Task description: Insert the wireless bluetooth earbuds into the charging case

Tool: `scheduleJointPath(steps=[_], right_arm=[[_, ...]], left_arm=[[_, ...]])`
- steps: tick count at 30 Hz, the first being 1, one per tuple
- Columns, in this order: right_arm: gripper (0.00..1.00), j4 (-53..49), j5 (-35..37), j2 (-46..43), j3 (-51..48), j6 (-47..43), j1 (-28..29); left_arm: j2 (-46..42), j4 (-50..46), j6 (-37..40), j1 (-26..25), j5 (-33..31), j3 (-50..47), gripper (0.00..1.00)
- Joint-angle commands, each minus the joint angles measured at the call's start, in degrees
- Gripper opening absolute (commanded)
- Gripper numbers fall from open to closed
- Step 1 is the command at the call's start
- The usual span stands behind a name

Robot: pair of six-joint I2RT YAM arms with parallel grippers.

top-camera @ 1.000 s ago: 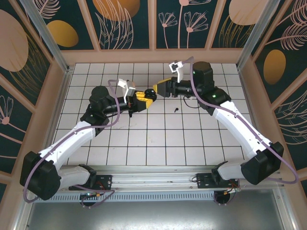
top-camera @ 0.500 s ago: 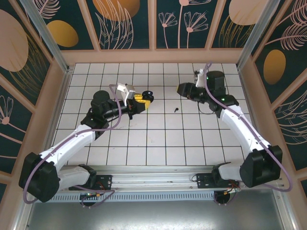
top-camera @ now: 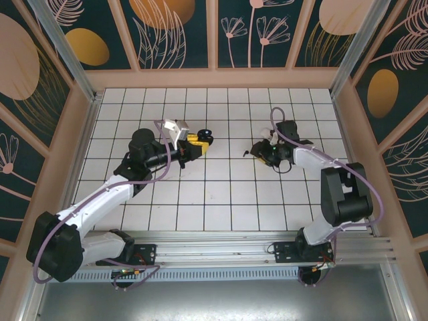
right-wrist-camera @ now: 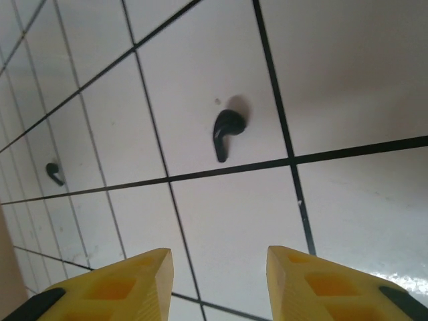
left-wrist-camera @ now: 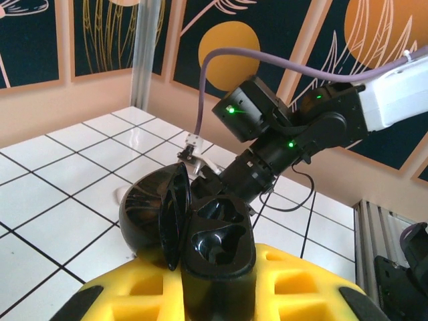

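tiled table (top-camera: 221, 194): left claw (top-camera: 199, 140) grips open case (left-wrist-camera: 200, 234), right claw (right-wrist-camera: 217, 257) parted over earbud (right-wrist-camera: 226, 130).

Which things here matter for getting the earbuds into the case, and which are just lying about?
In the job:
- charging case, open, clamped in the left gripper
- black earbud lying on the tiled table, just ahead of the open right gripper
- second black earbud, farther off

Just there:
- patterned walls
- purple cable
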Motion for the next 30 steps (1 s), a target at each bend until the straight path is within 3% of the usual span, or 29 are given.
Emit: scheduleJointPath(steps=[1, 17, 30], right_arm=[[0.41, 1.3, 3.12, 2.99, 2.52, 0.6, 0.9], [0.41, -2.56, 10.91, 11.95, 10.82, -0.86, 4.42], [0.37, -4.2, 10.78, 16.12, 14.66, -1.7, 6.0]], left_arm=[[0.94, 1.43, 0.41, -0.27, 0.03, -0.47, 0.0], [2.99, 2.41, 0.49, -0.19, 0.83, -1.32, 0.01], [3.52, 1.36, 1.28, -0.27, 0.83, -0.59, 0.01]])
